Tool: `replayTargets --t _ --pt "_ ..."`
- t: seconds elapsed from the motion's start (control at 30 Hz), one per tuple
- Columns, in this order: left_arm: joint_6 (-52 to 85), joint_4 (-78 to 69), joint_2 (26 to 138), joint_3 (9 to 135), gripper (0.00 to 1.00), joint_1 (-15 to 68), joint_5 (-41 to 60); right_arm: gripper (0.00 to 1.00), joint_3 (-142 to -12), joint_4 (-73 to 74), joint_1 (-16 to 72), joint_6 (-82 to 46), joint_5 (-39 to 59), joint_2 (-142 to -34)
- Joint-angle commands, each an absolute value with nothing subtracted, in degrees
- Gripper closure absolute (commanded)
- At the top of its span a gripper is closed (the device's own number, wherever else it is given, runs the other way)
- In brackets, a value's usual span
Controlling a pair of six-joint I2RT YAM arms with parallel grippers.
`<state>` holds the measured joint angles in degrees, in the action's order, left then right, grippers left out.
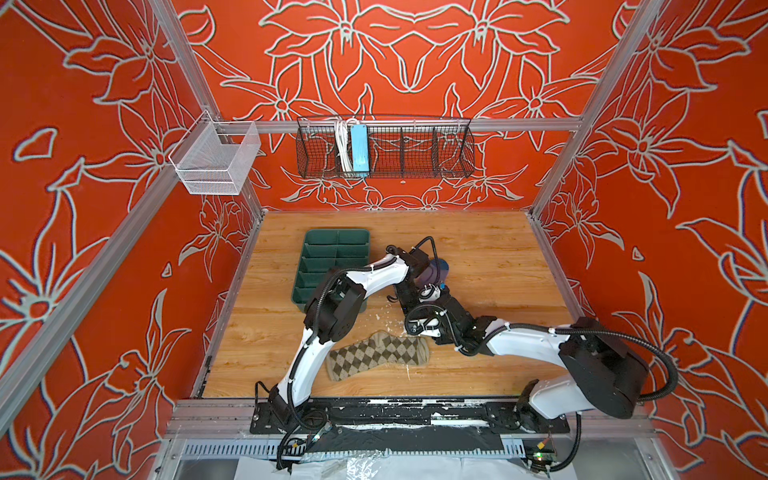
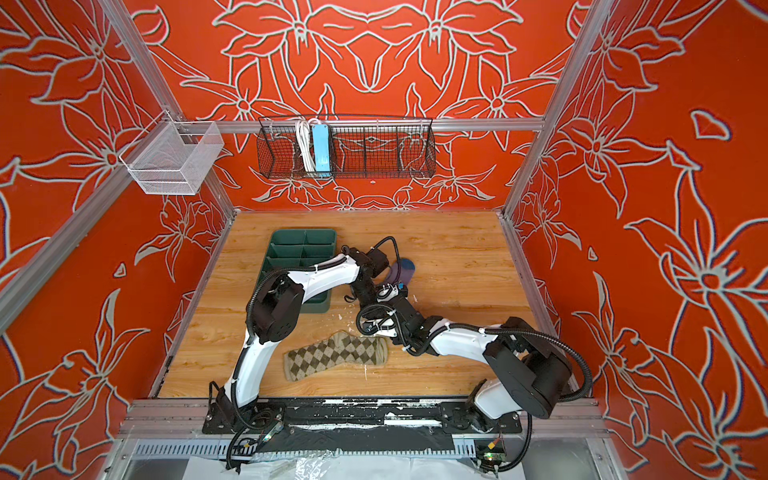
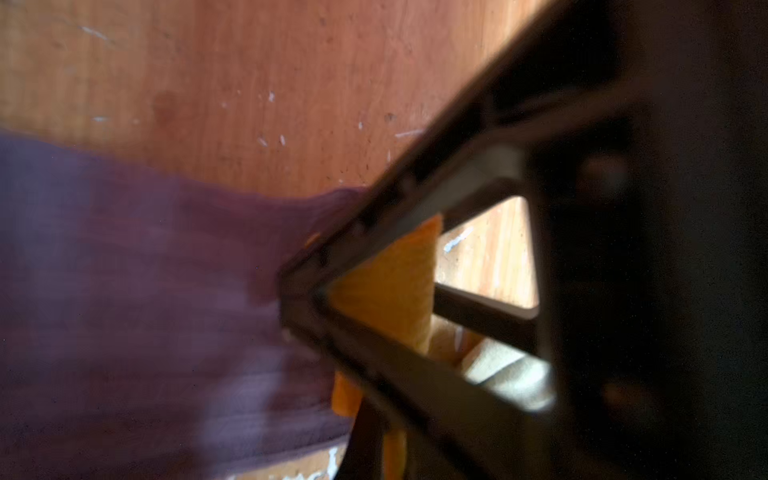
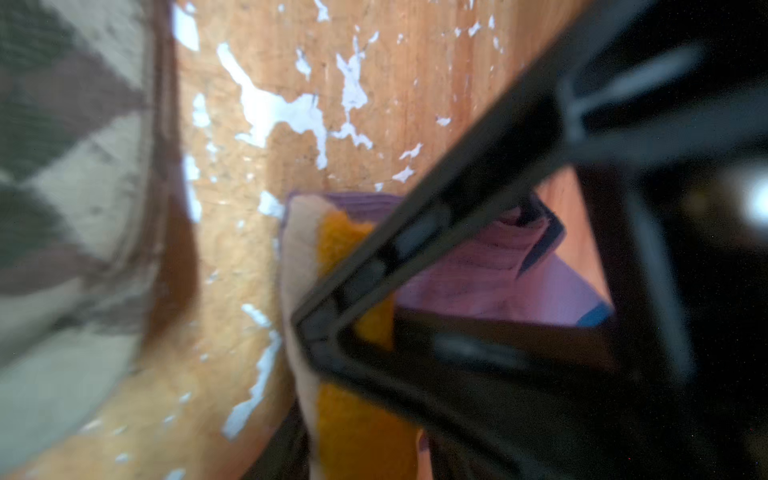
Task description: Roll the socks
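White shell links and black joint housings are seen on the left arm (image 1: 301, 365) and right arm (image 1: 523, 345), with black corrugated cables (image 1: 673, 374) tied along both. The left gripper (image 3: 293, 299) is built of dark, open-frame triangular fingers.

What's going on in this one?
Both arms are on the purple sock, beside the green tray. The left arm has its jaws shut on the sock's yellow cuff, and the right arm has its jaws closed on that same cuff end. The argyle sock lies flat near the front, not held.
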<state>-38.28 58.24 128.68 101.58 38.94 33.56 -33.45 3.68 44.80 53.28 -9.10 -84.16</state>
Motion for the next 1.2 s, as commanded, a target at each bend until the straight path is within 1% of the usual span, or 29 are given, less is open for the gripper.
replayTargets --t 0.0,0.1,0.17,0.23,0.43,0.53,0.63,0.7,0.83,0.97,1.0,1.07,1.13,1.17 --pt "-38.56 59.26 127.75 100.75 1.0 38.58 34.68 0.8 -35.22 0.68 44.43 52.73 -6.46 -85.36" --pt "-37.15 56.21 125.86 98.93 1.0 38.24 33.75 0.94 -36.39 -5.2 44.45 51.72 -3.45 -84.69" --pt "-35.68 53.1 123.97 97.2 1.0 37.82 32.46 1.0 -37.64 -10.44 44.47 51.01 -0.91 -84.16" --pt "-33.48 48.83 121.72 94.88 1.0 37.39 29.71 1.0 -39.14 -15.67 44.23 50.01 1.55 -84.16" --pt "-27.23 35.98 112.19 85.74 0.91 35.92 22.35 1.0 -43.95 -25.56 40.95 46.63 9.33 -86.31" --pt "-24.01 30.0 106.72 80.51 0.81 34.86 18.48 1.0 -46.98 -29.04 38.69 45.98 13.44 -88.23" --pt "-21.46 25.2 101.73 75.28 0.74 33.77 14.4 1.0 -50.45 -32.68 36.79 46.33 16.52 -90.75" --pt "-20.56 23.1 98.97 72.61 0.72 33.11 11.73 1.0 -52.52 -34.89 36.05 46.7 18.0 -92.57" --pt "-17.84 19.72 93.19 68.9 0.72 32.01 2.79 1.0 -55.82 -37.97 35.22 47.44 21.26 -95.1" --pt "-17.19 12.55 81.86 62.53 0.71 31.66 -5.7 1.0 -60.57 -43.33 33.87 47.87 25.68 -98.87" --pt "-18.18 11.06 78.82 60.88 0.7 31.7 -6.18 1.0 -61.87 -44.83 33.39 47.93 26.85 -100.01" --pt "-22.44 9.3 71.93 57.2 0.69 31.75 -2.95 1.0 -65.02 -48.81 32.45 47.98 29.04 -103.49" --pt "-28.6 9.73 66.28 54.37 0.64 31.78 4.27 1.0 -67.58 -51.48 31.55 48.03 30.35 -107.23" --pt "-32.75 10.39 63.63 52.9 0.61 32.24 8.7 1.0 -68.58 -52.37 31.24 47.99 30.7 -108.6"
